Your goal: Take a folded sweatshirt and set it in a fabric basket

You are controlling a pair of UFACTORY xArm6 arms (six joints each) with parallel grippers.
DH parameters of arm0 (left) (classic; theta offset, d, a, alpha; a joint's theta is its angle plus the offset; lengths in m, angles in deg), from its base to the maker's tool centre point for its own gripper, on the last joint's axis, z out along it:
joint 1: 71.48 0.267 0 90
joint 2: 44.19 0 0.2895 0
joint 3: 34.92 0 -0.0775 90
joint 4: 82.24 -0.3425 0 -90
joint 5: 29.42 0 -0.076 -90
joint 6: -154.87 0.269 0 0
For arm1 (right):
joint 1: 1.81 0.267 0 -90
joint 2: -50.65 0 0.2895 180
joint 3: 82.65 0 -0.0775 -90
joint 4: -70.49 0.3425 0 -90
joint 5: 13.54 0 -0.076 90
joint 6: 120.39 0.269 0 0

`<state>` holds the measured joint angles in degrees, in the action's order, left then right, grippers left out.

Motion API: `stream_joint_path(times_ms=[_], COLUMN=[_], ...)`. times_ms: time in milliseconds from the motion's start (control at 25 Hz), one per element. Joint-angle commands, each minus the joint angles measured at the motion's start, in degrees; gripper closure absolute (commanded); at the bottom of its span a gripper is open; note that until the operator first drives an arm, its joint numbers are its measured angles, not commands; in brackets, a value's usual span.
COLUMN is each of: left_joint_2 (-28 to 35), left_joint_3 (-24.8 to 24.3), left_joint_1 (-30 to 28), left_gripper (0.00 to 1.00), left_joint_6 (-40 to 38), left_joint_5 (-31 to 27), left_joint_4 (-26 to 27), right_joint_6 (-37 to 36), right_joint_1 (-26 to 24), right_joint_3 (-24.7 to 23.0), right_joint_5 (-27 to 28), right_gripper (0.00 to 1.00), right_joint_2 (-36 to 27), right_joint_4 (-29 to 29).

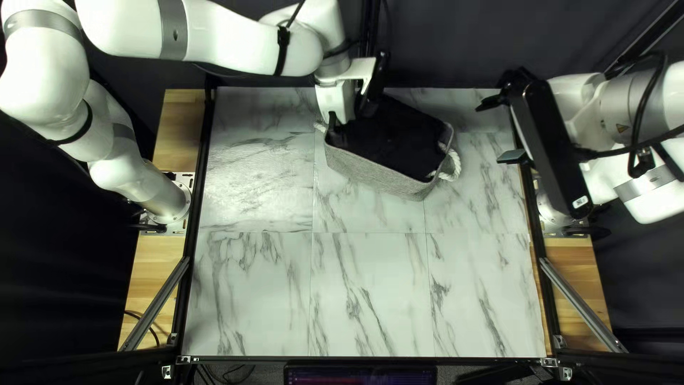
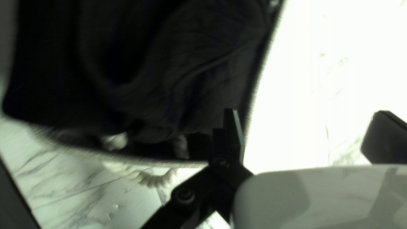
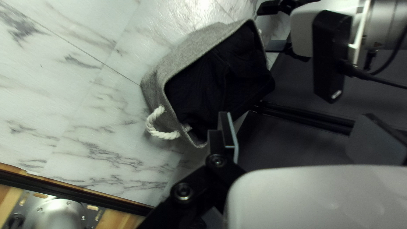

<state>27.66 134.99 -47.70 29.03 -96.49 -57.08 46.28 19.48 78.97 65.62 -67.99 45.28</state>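
Both open-fingered: poised by the rim of the oblong grey fabric basket (image 1: 370,171) with the black two-fingered left gripper (image 2: 306,121), probably to free the cloth; held well apart from the basket with the matching right gripper (image 3: 299,123), presumably to leave room. Find the dark, rumpled cloth sweatshirt (image 2: 199,72) inside the basket.

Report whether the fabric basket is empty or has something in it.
Not empty: the basket holds dark cloth. Both wrist views show it inside the rim, its wrinkles plain in the left one.
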Motion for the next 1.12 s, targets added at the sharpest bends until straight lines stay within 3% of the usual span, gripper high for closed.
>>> stream_joint_path(times_ms=[40, 280, 560, 680, 920, 1120], left_joint_2=[-5.5, -13.0, -15.7, -16.2, -16.3, -14.1], left_joint_3=[6.4, 14.1, 15.7, 14.2, 6.0, 3.0], left_joint_1=[1.0, 3.1, 4.4, 3.8, 2.4, 1.0], left_gripper=[0.0, 0.0, 0.0, 0.0, 0.0, 0.0], left_joint_6=[1.9, 2.6, 3.4, 2.6, 0.2, -3.0], left_joint_5=[-2.9, -4.2, -1.5, 2.0, 16.1, 17.8], left_joint_4=[-0.8, -1.1, 0.0, 0.4, 2.0, 1.3], right_joint_6=[1.4, 3.1, 2.3, 1.5, 0.7, 1.2], right_joint_1=[-0.7, 0.6, -0.5, -1.3, -1.2, 0.0], right_joint_3=[0.5, 0.9, -0.1, -0.1, 0.9, 1.1], right_joint_5=[1.1, 2.5, 1.0, 0.2, 0.5, 1.5], right_gripper=[0.0, 0.0, 0.0, 0.0, 0.0, 0.0], right_joint_2=[0.1, -1.1, -1.0, 0.1, 1.5, 1.4], right_joint_4=[0.6, -0.4, 0.0, 0.6, 0.7, -0.1])
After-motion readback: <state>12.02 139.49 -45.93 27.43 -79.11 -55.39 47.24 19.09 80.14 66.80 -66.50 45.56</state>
